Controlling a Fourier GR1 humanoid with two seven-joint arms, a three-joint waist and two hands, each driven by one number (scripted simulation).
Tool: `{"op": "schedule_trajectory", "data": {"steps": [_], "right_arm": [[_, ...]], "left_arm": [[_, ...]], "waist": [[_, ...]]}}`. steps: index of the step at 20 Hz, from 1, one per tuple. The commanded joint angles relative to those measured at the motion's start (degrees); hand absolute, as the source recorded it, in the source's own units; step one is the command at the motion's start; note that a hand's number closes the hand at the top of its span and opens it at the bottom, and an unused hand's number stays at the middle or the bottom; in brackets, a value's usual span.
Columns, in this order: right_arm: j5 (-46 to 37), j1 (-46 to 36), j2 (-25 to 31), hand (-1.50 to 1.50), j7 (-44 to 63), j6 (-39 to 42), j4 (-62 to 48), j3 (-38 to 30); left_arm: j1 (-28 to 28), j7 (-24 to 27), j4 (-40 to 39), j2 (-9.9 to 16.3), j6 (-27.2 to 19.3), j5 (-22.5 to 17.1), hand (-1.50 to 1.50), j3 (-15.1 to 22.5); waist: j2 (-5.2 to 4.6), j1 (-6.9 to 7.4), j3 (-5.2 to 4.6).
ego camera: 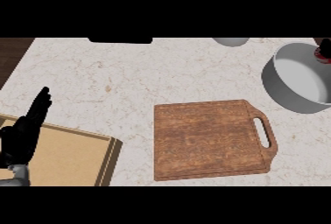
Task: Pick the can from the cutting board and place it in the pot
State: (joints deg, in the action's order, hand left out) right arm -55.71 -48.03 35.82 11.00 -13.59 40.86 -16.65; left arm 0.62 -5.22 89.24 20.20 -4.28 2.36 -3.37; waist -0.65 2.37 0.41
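The brown wooden cutting board (207, 139) lies in the middle of the counter with its handle to the right, and nothing stands on it. The grey pot (294, 78) sits at the upper right, partly cut off by the view's edge. A dark red can (324, 53) shows at the right edge, over the pot's far rim. Only a black sliver of my right hand (322, 42) shows, on top of the can. My left hand (24, 131) rests open at the left edge, fingers up.
A light wooden board (74, 153) lies at the lower left under my left hand. A pale bowl (230, 41) and a flat black object (120, 40) sit at the counter's far edge. Dark wood (12, 54) borders the counter's upper left.
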Motion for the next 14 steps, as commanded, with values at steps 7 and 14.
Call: {"op": "schedule_trajectory", "data": {"steps": [7,14], "right_arm": [[7.16,-6.46,-0.15,-1.50,-9.56,-4.51,-19.75,-8.66],[10.86,-8.39,1.71,-1.50,-18.81,-6.57,-24.26,-12.63]], "left_arm": [[0.39,-0.88,-2.79,-0.97,0.86,0.69,0.00,0.62],[2.80,-3.16,-1.54,-0.67,1.54,-0.08,0.00,-0.27]], "waist": [[-0.90,1.17,-0.20],[-1.01,1.23,-0.15]]}}
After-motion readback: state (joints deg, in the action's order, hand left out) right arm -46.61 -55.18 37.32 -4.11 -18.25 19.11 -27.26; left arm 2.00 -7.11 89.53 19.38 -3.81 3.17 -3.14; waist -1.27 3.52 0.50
